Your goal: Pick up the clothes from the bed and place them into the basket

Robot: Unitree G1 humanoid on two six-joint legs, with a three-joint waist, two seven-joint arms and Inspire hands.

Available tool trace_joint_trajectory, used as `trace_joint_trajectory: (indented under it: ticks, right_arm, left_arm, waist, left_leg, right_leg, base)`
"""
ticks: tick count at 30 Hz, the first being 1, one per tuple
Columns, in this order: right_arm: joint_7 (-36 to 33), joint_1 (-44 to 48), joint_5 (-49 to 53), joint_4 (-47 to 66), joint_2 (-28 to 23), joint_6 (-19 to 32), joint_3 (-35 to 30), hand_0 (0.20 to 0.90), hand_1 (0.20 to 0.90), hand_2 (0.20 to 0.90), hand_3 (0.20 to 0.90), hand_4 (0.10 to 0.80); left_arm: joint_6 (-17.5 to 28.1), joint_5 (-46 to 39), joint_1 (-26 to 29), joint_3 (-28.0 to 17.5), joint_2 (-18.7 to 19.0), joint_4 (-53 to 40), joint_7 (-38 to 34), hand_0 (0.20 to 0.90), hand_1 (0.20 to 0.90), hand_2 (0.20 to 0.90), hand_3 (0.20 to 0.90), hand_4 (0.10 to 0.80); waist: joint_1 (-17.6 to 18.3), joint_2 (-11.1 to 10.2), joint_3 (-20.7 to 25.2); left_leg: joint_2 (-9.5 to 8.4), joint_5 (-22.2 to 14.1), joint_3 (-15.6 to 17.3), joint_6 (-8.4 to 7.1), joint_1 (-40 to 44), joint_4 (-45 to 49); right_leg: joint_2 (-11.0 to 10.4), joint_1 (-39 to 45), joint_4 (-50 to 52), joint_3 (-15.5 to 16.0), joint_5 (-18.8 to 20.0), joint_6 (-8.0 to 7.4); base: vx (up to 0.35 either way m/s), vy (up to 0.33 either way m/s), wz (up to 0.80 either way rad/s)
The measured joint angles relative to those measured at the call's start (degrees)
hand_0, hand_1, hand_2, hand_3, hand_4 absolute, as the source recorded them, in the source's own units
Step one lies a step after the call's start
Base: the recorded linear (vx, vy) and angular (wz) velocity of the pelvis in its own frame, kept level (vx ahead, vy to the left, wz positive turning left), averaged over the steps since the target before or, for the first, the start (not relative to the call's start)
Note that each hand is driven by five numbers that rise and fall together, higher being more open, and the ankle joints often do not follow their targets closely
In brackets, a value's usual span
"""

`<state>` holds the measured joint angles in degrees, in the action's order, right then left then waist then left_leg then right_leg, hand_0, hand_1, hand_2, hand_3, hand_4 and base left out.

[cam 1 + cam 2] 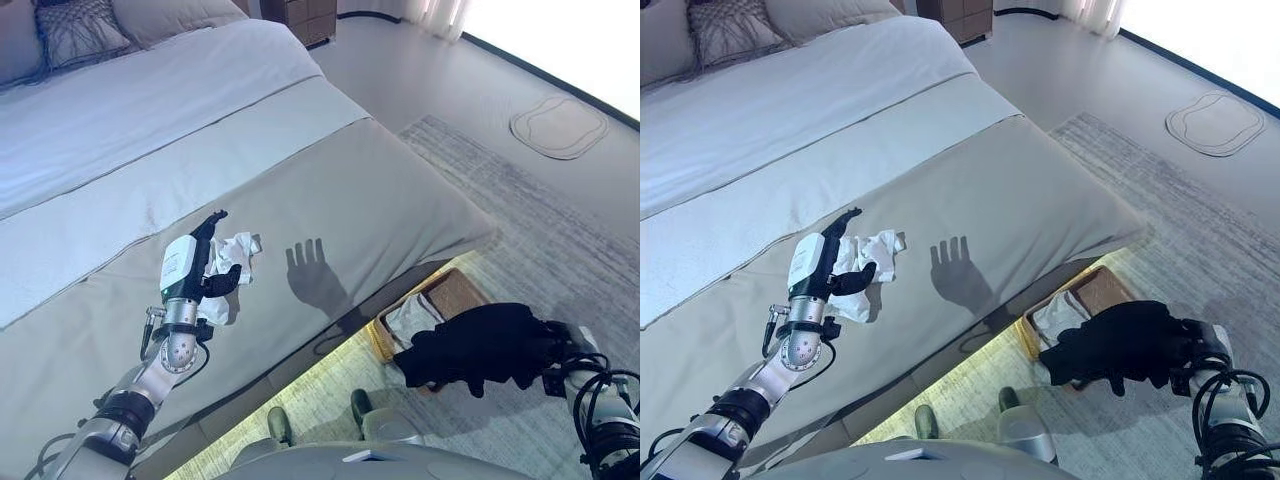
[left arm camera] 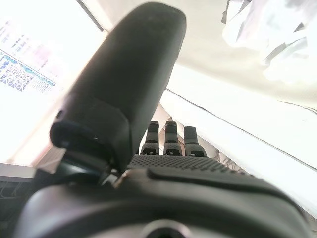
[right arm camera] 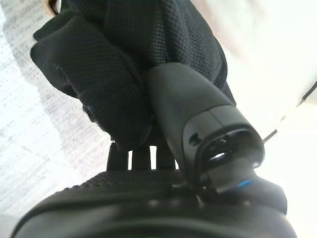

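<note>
A humanoid robot stands at the foot of a bed [image 1: 330, 190], its right robot hand [image 1: 1185, 345] clenched on a bundle of black clothing [image 1: 485, 345] held over a wicker basket [image 1: 445, 300] that sits on the floor beside the bed and already holds a pale garment. The left robot hand [image 1: 200, 262] reaches across the grey cover with its fingers straight and released, just beside a crumpled white garment [image 1: 238, 255] that lies on the bed; the head views may suggest fingertip contact, but the hand is held clear above the bed and does not touch the cloth. The black bundle hangs over the basket's near edge rather than its middle, so if it is let go from here, part of it could drape over the rim or slide to the floor. On the bed, the straight fingers could push the light white garment along the cover instead of gathering it. The black bundle covers much of the basket, leaving its full outline and contents hard to make out. The right wrist view shows only dark knit cloth pressed against the thumb, and the left wrist view catches only a washed-out corner of the white garment.
</note>
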<state>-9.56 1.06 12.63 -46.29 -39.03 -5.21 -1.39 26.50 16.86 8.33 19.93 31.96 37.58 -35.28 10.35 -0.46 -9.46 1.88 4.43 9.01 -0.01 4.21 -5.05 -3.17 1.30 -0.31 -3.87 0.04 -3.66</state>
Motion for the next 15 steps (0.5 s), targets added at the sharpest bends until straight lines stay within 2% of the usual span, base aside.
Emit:
trace_joint_trajectory:
  ticks: [15]
  right_arm:
    - [-0.3,4.1,-0.9,-0.9,-0.1,0.1,0.0,0.3,0.3,0.3,0.2,0.1]
  left_arm:
    - [0.0,-0.1,0.0,0.6,0.0,0.0,0.9,0.9,0.9,0.9,0.9,0.8]
  waist:
    - [-0.6,0.4,0.3]
  left_leg:
    - [0.0,0.0,-0.1,0.0,-0.4,0.0]
  right_leg:
    - [-0.1,0.0,-0.8,0.1,0.4,0.04]
  base:
    - [0.0,0.0,0.0]
